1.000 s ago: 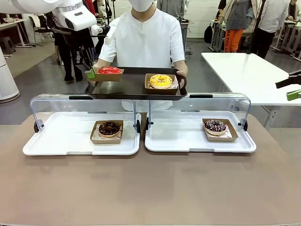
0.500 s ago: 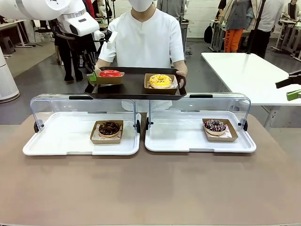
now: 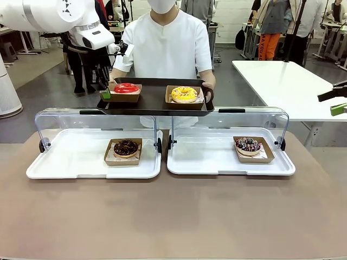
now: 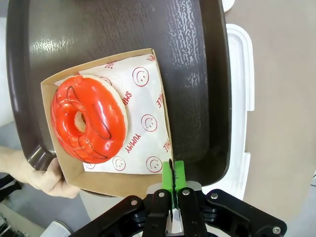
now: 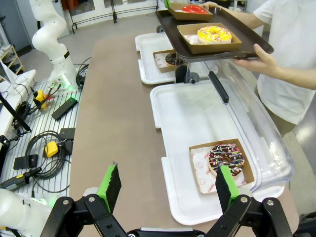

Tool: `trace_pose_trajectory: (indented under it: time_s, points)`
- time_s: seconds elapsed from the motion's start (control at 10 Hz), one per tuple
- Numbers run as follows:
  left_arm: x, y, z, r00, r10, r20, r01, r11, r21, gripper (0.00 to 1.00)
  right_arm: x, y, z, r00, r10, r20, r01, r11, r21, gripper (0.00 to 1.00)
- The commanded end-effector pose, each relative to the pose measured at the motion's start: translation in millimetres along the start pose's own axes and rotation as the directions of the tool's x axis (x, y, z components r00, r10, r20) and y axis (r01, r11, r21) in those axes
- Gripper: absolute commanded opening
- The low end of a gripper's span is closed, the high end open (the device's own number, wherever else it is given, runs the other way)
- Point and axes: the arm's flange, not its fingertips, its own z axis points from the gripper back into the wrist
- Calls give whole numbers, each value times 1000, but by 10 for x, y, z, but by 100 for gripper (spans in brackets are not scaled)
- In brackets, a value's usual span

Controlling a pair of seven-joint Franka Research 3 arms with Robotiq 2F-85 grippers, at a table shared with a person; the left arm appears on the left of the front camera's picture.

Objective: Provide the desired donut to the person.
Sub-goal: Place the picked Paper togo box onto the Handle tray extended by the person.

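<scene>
On the dark brown tray [image 3: 154,104] that the person [image 3: 165,40] holds above the table, you have two cardboard boxes: the red-glazed donut [image 4: 90,118] sits in one on smiley-printed paper, the yellow donut [image 3: 185,93] in the other. Your left gripper [image 4: 172,174] has its green pads pinched shut on the near edge of the red donut's cardboard box [image 4: 157,84] (the donut itself lies just beyond the fingertips, untouched). Below, each white plastic tray [image 3: 81,162] with a clear hinged lid holds one chocolate donut [image 3: 126,147] in a box; the right one carries sprinkles. Your right gripper [image 5: 168,185] hovers with jaws spread wide, holding nothing.
</scene>
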Motion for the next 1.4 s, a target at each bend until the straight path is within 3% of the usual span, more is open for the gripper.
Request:
trace_pose_trajectory:
  time_s: [0.0, 0.4, 0.5, 0.6, 0.7, 0.8, 0.9, 1.3]
  points:
    - [36, 125, -2, 999, -8, 36, 8, 1000, -5, 1, 1, 4, -5, 1000, 0, 1, 0, 1000, 0, 100]
    - [102, 127, -68, 998, -27, 56, 28, 999, -19, 1, 1, 4, -5, 1000, 0, 1, 0, 1000, 0, 100]
    - [105, 115, -64, 998, -28, 62, 29, 999, -20, 61, 1, 4, -5, 1000, 0, 1, 0, 1000, 0, 100]
    - [105, 117, -55, 997, -31, 64, 33, 999, -22, 61, 1, 4, -5, 1000, 0, 1, 0, 1000, 0, 100]
    - [104, 123, -47, 997, -35, 65, 36, 999, -22, 100, 1, 4, -5, 1000, 0, 1, 0, 1000, 0, 100]
    - [103, 109, -38, 997, -35, 67, 36, 999, -23, 64, 1, 4, -5, 1000, 0, 1, 0, 1000, 0, 100]
    - [103, 88, -21, 996, -38, 76, 40, 999, -24, 100, 1, 4, -5, 1000, 0, 1, 0, 1000, 0, 100]
    - [135, 35, 28, 994, -55, 89, 58, 998, -29, 100, 1, 4, -5, 1000, 0, 1, 0, 1000, 0, 100]
